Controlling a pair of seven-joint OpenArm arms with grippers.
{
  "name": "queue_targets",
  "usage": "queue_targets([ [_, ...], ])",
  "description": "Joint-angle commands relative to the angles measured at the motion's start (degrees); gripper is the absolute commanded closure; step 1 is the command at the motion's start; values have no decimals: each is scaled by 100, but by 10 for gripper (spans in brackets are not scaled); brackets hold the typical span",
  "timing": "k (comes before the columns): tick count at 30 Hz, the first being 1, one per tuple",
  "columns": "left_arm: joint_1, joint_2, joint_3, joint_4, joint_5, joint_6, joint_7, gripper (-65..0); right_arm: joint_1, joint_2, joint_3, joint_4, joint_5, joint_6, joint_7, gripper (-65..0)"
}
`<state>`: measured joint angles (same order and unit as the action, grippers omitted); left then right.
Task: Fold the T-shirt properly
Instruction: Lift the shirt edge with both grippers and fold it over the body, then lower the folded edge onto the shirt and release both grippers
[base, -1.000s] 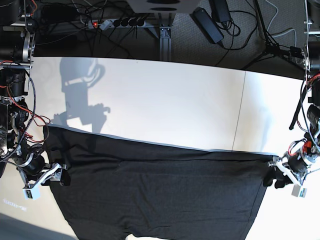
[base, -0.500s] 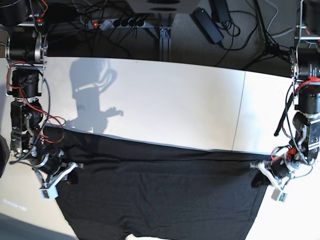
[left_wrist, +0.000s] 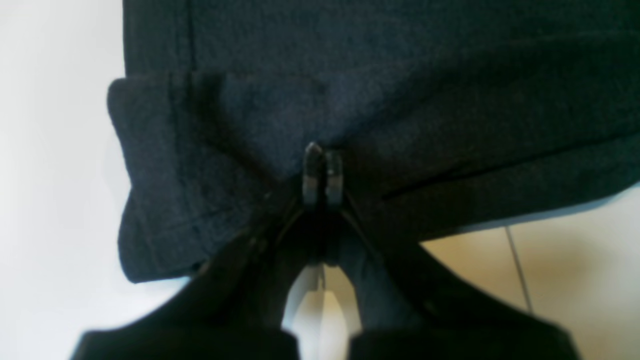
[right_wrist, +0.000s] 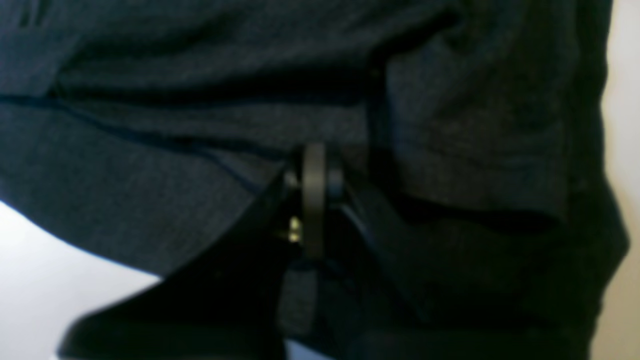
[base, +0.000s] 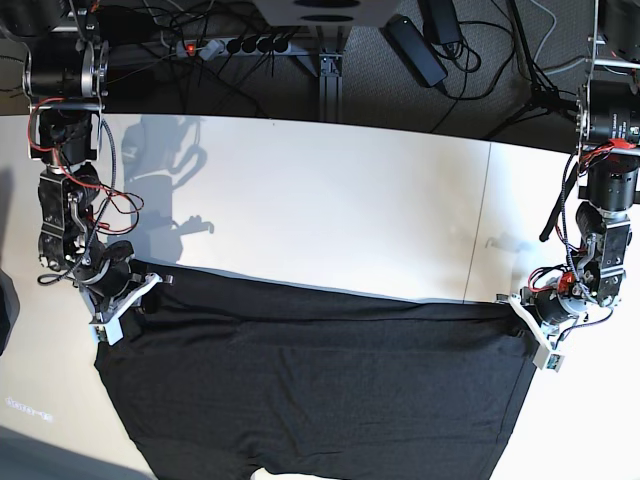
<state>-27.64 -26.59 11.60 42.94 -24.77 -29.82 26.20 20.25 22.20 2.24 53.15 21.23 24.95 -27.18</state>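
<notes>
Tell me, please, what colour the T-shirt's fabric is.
The T-shirt is plain black to charcoal, no print visible; the base view shows it best.

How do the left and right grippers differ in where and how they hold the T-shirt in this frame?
The left gripper pinches the T-shirt at the base view's right edge, the right gripper at its left edge. In the wrist views, cloth near the left gripper shows a flat hemmed flap against white table, while cloth around the right gripper bunches into deeper folds. Both are shut on fabric.
</notes>
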Motion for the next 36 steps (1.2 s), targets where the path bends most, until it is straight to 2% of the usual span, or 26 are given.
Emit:
queue_targets([
  [1, -140, -72, -24, 42, 24, 68, 125, 0, -42, 81, 0, -11, -133, 358, -387, 0],
  [6, -138, -85, -26, 44, 68, 46, 90, 0, -201, 79, 0, 63, 140, 361, -424, 0],
  [11, -101, -140, -26, 63, 33, -584, 85, 0, -208, 81, 7, 201, 476, 361, -1117, 0],
  [13, -33, -190, -26, 101, -94, -603, 85, 0, -262, 85, 24, 350, 614, 361, -1458, 0],
  [16, 146, -302, -28, 229, -291, -623, 90, 0, -522, 98, 177, 785, 859, 361, -1637, 0],
  [26, 962, -719, -42, 1032, -415, -645, 94, 0, -1882, 96, 984, 2415, 1016, 367, -1639, 0],
  [31, 1508, -887, -59, 1687, -501, -645, 173, 0, -2529, 96, 1038, 2957, 1075, 369, -1644, 0],
  [36, 2249, -881, -490, 2457, -549, -643, 365, 0, -3143, 96, 1040, 3432, 1075, 372, -1641, 0],
])
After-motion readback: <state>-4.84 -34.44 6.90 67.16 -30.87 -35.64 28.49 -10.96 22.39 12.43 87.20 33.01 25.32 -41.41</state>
